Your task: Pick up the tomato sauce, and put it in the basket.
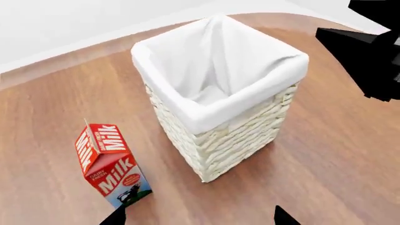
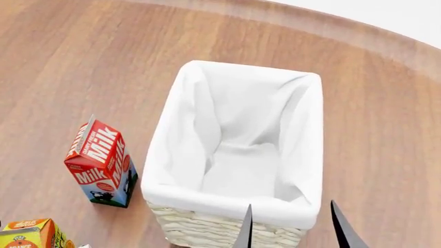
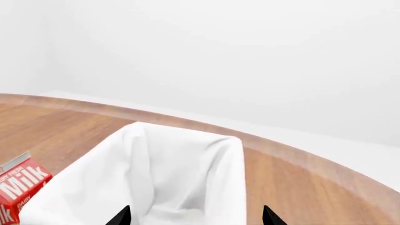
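basket (image 2: 303,155): mid-tabletop (image 2: 82,62), only liner seen inside | milk carton (image 2: 102,163): upright, just left | right claw (image 2: 293,227): spread, empty, over near rim | left claw (image 1: 200,218): spread, empty

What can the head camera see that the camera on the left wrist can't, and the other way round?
Only the head view shows the orange carton at its lower left corner, and it looks almost straight down into the basket. Only the left wrist view shows the basket's woven side in full and a black part of the robot beyond it. Both show the basket with its white liner, empty as far as visible, the red milk carton beside it and the wooden table. Neither shows the tomato sauce.
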Tool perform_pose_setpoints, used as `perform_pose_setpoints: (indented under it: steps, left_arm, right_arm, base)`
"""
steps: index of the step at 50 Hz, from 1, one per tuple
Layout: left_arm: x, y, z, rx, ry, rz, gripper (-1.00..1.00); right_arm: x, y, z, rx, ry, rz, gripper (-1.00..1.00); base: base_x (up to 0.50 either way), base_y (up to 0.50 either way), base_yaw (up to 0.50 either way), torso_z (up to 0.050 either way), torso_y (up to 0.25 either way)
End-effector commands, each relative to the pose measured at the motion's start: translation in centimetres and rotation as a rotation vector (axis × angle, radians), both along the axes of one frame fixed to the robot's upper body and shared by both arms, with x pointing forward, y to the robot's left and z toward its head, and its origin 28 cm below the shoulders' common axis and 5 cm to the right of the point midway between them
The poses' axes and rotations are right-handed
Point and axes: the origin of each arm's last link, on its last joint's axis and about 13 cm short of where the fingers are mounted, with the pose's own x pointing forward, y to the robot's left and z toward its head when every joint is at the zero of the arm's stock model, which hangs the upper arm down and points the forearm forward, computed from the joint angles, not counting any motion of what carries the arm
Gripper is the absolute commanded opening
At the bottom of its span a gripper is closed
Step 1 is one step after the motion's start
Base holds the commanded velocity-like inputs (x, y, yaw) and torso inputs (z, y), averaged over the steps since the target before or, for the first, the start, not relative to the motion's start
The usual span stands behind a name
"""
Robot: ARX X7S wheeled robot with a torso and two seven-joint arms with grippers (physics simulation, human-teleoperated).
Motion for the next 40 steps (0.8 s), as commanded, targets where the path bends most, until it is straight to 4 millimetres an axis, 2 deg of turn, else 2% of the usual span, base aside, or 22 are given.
perform_pose_setpoints:
  steps: [1, 10, 21, 40]
  left_arm:
    - [-0.5, 0.6, 0.9, 0.159, 0.058, -0.050, 1.00]
    - [-0.9, 0.4, 0.0, 0.275, 0.111, -0.092, 1.00]
    - [-0.8, 0.4, -2.2, 0.382, 0.176, -0.133, 1.00]
    - [-1.2, -0.4, -4.1, 0.404, 0.237, -0.177, 1.00]
  right_arm:
    - [0.1, 0.0, 0.0, -0.002, 0.002, 0.000, 1.00]
    - [0.0, 0.0, 0.1, -0.003, -0.002, -0.001, 1.00]
    - [-0.1, -0.1, 0.1, -0.002, -0.003, -0.003, 1.00]
    - [-0.1, -0.2, 0.1, 0.003, -0.005, -0.007, 1.00]
  base:
    - [0.00, 0.00, 0.00, 0.000, 0.000]
    - [0.00, 0.00, 0.00, 0.000, 0.000]
    - [0.00, 0.00, 0.00, 0.000, 0.000]
    - [0.00, 0.00, 0.00, 0.000, 0.000]
